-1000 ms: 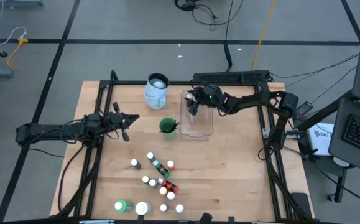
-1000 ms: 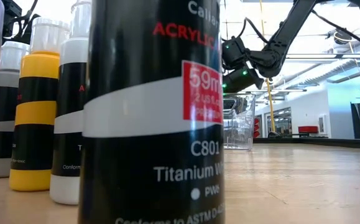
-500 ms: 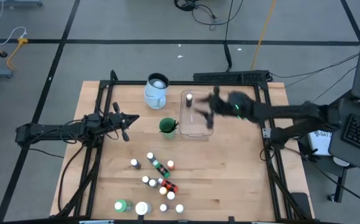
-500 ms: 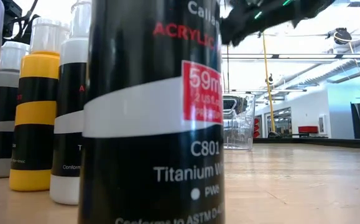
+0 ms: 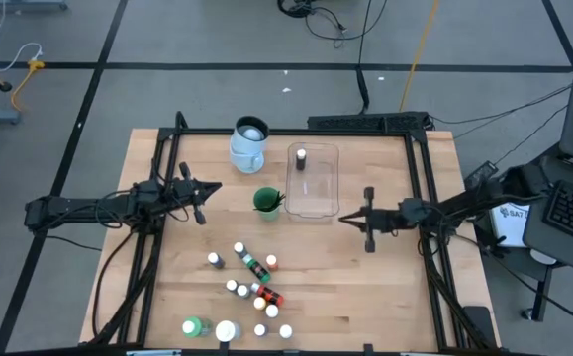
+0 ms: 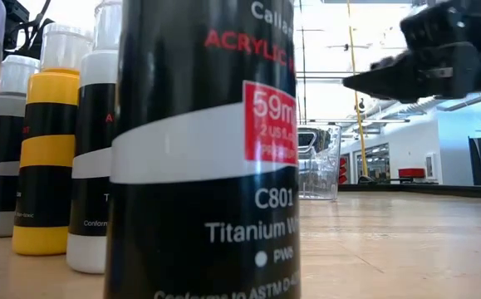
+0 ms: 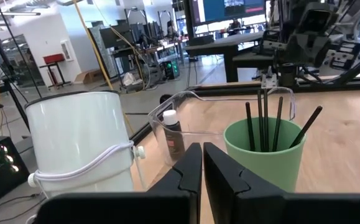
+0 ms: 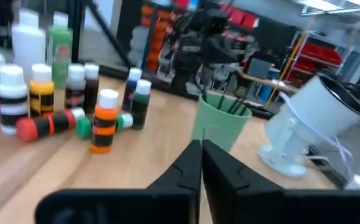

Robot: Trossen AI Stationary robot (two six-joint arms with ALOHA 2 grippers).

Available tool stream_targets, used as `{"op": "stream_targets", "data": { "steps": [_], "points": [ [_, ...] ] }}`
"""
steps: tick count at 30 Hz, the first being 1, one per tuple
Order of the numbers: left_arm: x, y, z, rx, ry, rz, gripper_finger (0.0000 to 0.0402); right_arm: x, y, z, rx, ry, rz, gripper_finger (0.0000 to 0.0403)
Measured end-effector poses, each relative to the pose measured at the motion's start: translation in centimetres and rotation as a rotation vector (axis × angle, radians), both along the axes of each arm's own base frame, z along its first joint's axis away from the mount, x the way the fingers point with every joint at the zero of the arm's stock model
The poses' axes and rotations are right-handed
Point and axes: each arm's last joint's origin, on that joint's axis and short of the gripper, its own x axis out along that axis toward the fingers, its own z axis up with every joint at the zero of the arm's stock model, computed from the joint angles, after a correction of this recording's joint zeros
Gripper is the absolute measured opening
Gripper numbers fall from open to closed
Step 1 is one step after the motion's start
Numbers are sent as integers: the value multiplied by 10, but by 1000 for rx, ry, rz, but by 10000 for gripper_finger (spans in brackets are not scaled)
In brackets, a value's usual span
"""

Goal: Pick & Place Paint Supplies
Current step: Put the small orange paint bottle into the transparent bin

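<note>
Several small white-capped paint bottles (image 5: 252,285) stand or lie near the table's front, with a green bottle (image 5: 192,326) and a white jar (image 5: 227,331) beside them. One dark bottle (image 5: 301,156) stands in the clear tub (image 5: 328,198). Thin brushes (image 7: 263,121) stick up from a green cup (image 5: 266,201). My right gripper (image 5: 345,218) is shut and holds nothing. It hovers level just off the tub's near right corner, pointing at the cup (image 8: 220,121). My left gripper (image 5: 214,188) is shut and holds nothing. It waits left of the cup.
A pale jug (image 5: 249,143) stands at the far edge, left of the tub. In the low view a black bottle (image 6: 207,149) and a yellow one (image 6: 45,158) fill the foreground. Bare wood lies between the tub and the table's right rail (image 5: 427,213).
My right gripper has pulled back from over the tub toward the table's right and near edges. It has swung level and shut. The dark bottle, hidden under the gripper a second ago, now shows standing in the tub's far left corner.
</note>
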Motion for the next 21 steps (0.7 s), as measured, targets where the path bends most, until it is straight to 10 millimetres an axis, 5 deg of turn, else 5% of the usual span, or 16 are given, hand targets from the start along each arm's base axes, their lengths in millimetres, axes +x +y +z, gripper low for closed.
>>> {"op": "stream_targets", "data": {
  "steps": [21],
  "points": [
    [0, 0, 3, 60, -13, 2, 21, -7, -5, -15, 32, 57, -102, 15]
  ]
}}
